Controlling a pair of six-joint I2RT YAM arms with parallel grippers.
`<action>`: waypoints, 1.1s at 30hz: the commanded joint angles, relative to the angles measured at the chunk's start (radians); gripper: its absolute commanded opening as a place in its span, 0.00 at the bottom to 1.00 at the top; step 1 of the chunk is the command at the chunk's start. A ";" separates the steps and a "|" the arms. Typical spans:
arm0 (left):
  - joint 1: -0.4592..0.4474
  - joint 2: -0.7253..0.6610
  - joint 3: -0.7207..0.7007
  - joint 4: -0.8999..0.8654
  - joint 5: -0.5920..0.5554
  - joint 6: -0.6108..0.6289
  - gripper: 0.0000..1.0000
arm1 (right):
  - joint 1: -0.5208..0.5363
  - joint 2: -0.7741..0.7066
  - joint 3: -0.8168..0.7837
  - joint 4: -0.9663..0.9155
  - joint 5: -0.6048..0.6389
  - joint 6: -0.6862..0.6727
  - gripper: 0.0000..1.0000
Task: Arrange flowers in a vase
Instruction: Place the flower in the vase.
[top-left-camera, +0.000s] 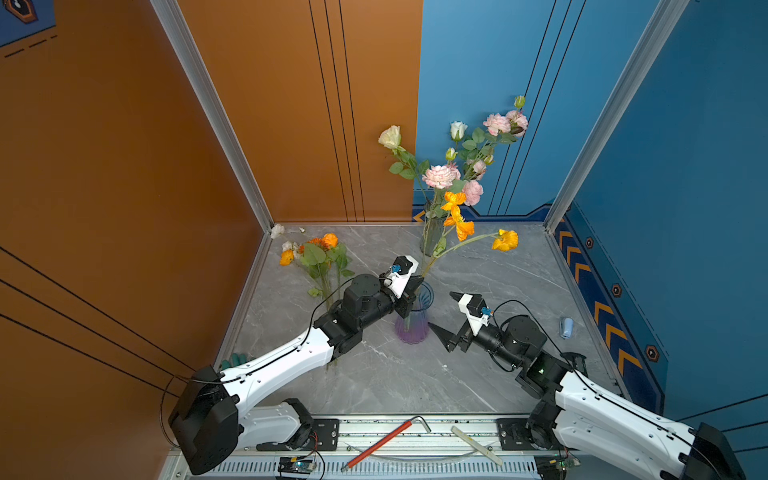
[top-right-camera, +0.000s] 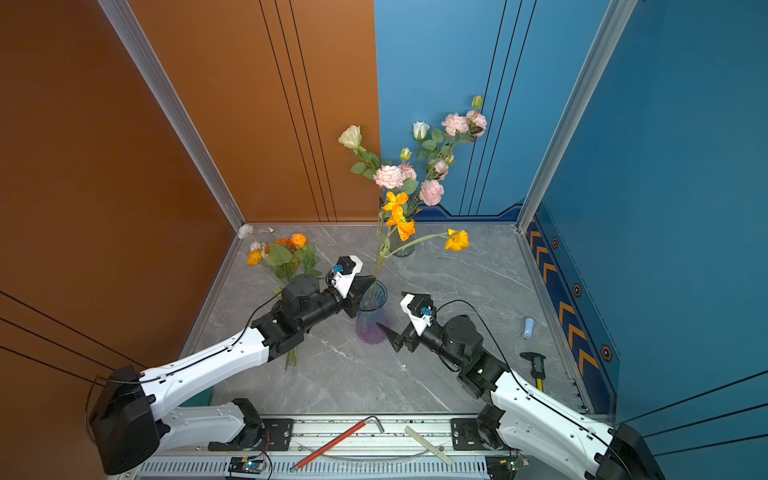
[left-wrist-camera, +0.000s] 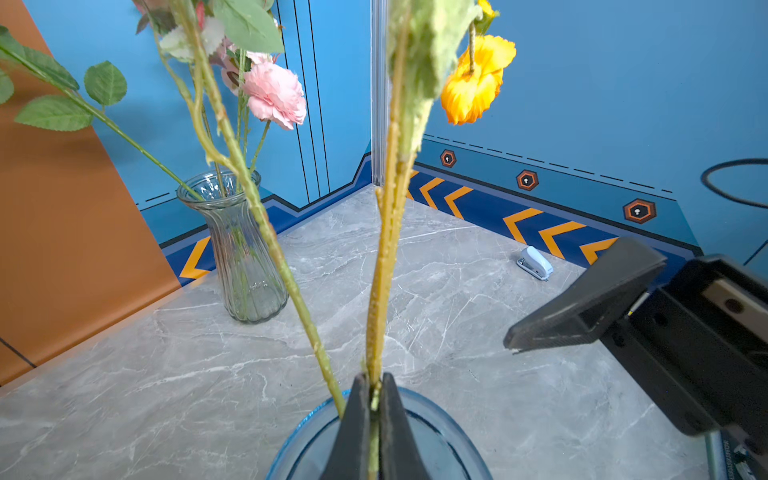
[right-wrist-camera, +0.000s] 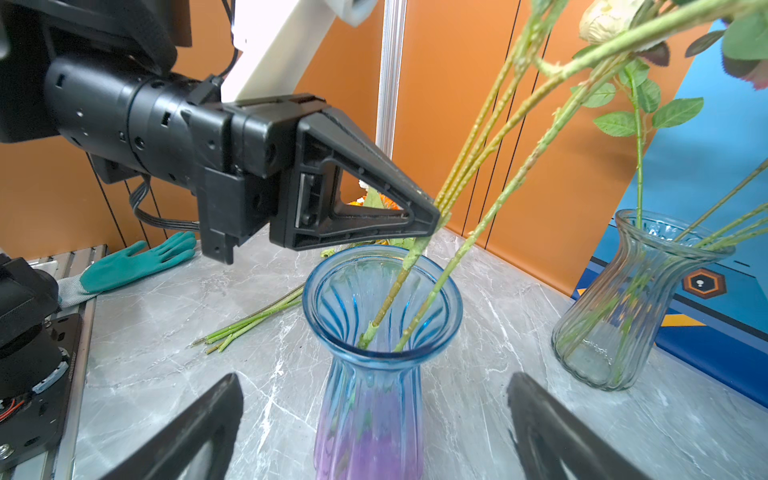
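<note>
Lying nearest: a red-handled L-shaped hex key and a pale flat strip on the metal rail, on the near side of the ribbed blue-and-purple glass vase.
Landmark: that vase stands upright about the middle of the grey marble-patterned desk, its flared mouth blue and its foot purple.
Glove: a teal work glove lies at the desk's edge, to the near left of the vase and well apart from it.
Right pincer: just to the right of the vase, jaws spread wide and holding nothing, facing the vase without touching it.
Left pincer: just above the vase's rim on its left side, jaws closed tight on a yellow-green stem.
Held flowers: the gripped stems rise from the vase and carry orange and yellow blooms; the lower end dips inside the vase's mouth.
Second stem: green, standing in the same vase and leaning on its rim.
Stapler: a small light-blue stapler, right of the vase and well apart.
Loose bunch: orange blooms and green leaves flat on the desk, left of the vase and farther back, stems running under the left arm.
Clear ribbed glass vase: beyond the landmark vase, near the back wall, holding pink and cream-white blooms.
</note>
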 joint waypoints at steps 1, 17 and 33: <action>0.012 0.004 -0.022 -0.018 0.025 -0.012 0.00 | -0.003 0.003 0.029 -0.009 -0.018 0.011 1.00; 0.016 -0.008 -0.039 -0.054 0.029 -0.013 0.06 | -0.003 0.001 0.028 -0.009 -0.019 0.012 1.00; 0.022 -0.055 -0.033 -0.088 0.004 -0.021 0.23 | -0.003 0.004 0.028 -0.010 -0.020 0.012 1.00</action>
